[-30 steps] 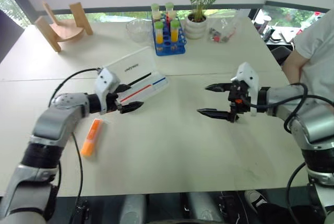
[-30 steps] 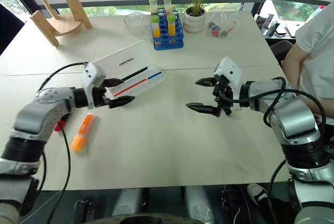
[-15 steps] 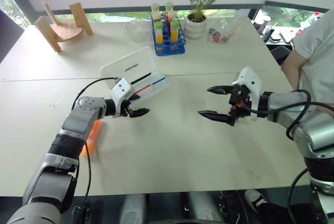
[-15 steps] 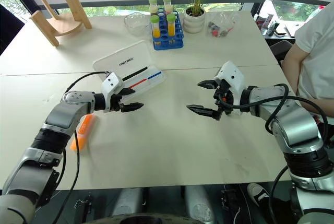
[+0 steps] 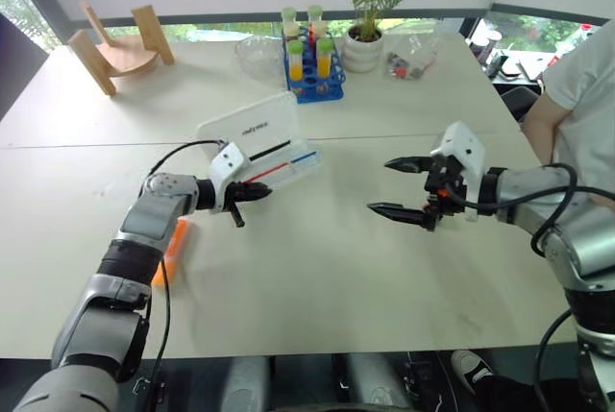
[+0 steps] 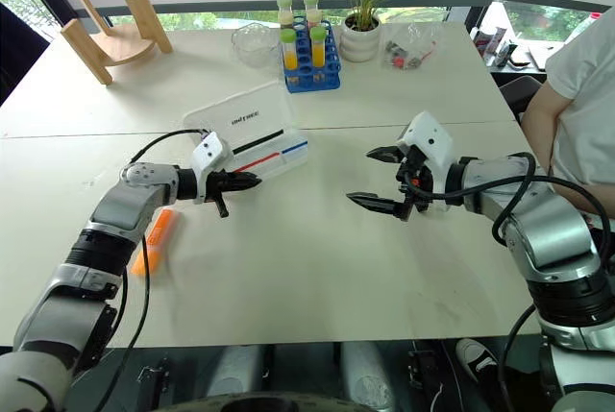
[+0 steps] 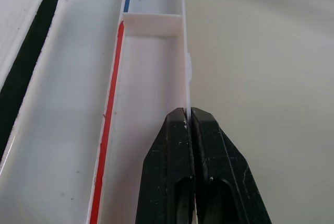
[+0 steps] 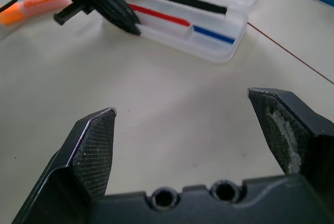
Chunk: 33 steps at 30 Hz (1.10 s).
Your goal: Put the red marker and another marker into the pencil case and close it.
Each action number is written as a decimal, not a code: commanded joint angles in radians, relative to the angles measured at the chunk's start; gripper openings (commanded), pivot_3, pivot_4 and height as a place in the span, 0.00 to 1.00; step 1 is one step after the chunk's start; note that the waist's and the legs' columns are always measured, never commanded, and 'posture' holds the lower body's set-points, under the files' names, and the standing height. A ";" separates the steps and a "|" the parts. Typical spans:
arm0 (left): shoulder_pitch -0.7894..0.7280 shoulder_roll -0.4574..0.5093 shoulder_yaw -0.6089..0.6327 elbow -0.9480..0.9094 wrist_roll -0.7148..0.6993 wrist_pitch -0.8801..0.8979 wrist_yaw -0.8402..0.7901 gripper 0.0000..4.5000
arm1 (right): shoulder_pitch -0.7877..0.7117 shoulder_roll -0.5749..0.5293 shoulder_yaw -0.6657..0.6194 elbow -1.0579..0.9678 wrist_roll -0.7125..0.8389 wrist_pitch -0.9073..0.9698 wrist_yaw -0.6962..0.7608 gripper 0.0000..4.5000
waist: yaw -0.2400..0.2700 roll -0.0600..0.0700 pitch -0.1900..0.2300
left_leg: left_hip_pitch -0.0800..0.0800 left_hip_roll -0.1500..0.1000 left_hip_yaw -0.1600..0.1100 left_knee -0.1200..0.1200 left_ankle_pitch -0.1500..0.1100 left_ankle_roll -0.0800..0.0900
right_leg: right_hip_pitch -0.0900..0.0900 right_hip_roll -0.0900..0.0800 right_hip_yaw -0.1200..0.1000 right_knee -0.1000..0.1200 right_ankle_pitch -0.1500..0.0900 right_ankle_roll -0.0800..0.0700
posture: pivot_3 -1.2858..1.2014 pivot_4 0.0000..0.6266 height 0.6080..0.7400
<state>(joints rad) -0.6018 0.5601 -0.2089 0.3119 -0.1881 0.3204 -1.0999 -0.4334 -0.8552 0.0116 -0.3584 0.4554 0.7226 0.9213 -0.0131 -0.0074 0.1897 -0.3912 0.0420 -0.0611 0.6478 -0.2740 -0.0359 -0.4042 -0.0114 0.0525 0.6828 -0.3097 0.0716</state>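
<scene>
reaching low and level, left claw (image 6: pixel 252 180) pinching the pencil case (image 6: pixel 274 148) front wall; right claw (image 6: pixel 381 178) spread

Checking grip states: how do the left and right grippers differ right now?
The left gripper has its fingers shut on the front wall of the pencil case; the right gripper has its fingers wide open, holding nothing. The left is at the case; the right hangs over bare table. Both have black fingers.

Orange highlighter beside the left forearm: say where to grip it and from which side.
Grip the flat orange highlighter at mid-body, from straight above, fingers across its two long edges. It lies flat on the white table, so probably only its top and edges are reachable.
</scene>
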 commanded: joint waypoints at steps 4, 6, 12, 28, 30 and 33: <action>0.094 0.054 -0.093 -0.255 -0.033 0.034 -0.178 0.01 | -0.024 -0.044 -0.065 -0.001 0.010 -0.010 0.014 1.00 | 0.000 0.000 0.000 | 0.000 0.000 0.000 0.000 0.000 0.000 | 0.000 0.000 0.000 0.000 0.000 0.000 | 0.52 0.24 1.00; 0.119 0.070 -0.107 -0.297 -0.031 0.032 -0.200 0.01 | -0.025 -0.053 -0.072 0.004 0.008 -0.011 0.017 1.00 | -0.001 0.000 0.000 | 0.000 0.000 0.000 0.000 0.000 0.000 | 0.000 0.000 0.000 0.000 0.000 0.000 | 0.52 0.24 1.00; 0.148 0.088 -0.132 -0.305 0.011 -0.013 -0.200 0.01 | -0.028 -0.066 -0.073 0.007 0.010 -0.009 0.023 1.00 | -0.002 0.000 0.000 | 0.001 0.000 0.000 0.000 0.000 0.000 | 0.000 0.000 0.000 0.000 0.000 0.000 | 0.52 0.24 1.00; 0.173 0.097 -0.010 -0.439 -0.086 0.122 -0.104 0.76 | -0.061 -0.060 -0.043 0.024 0.006 -0.010 0.042 1.00 | -0.002 0.000 0.000 | 0.000 0.000 0.000 0.001 0.000 0.000 | 0.000 0.000 0.000 0.000 0.000 0.000 | 0.52 0.24 1.00; 0.195 0.123 0.062 -0.538 -0.161 0.178 -0.100 0.98 | -0.065 -0.058 -0.039 0.024 0.007 -0.009 0.044 1.00 | -0.007 0.000 0.000 | 0.000 0.001 0.000 0.000 0.000 0.000 | 0.000 0.001 0.000 0.000 0.000 0.000 | 0.52 0.24 1.00; 0.210 0.164 0.193 -0.684 -0.284 0.292 -0.058 0.99 | -0.072 -0.053 -0.029 0.033 0.006 -0.012 0.051 1.00 | -0.005 0.000 0.000 | 0.000 0.002 0.000 0.000 0.000 0.000 | -0.001 0.001 0.000 0.001 0.000 0.000 | 0.52 0.24 1.00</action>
<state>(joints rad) -0.3939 0.7002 -0.1081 -0.2748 -0.3899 0.5574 -1.1796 -0.4814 -0.9112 -0.0083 -0.3164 0.4547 0.7216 0.9662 -0.0181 -0.0075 0.1902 -0.3910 0.0438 -0.0615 0.6478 -0.2740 -0.0357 -0.4049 -0.0104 0.0526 0.6836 -0.3097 0.0714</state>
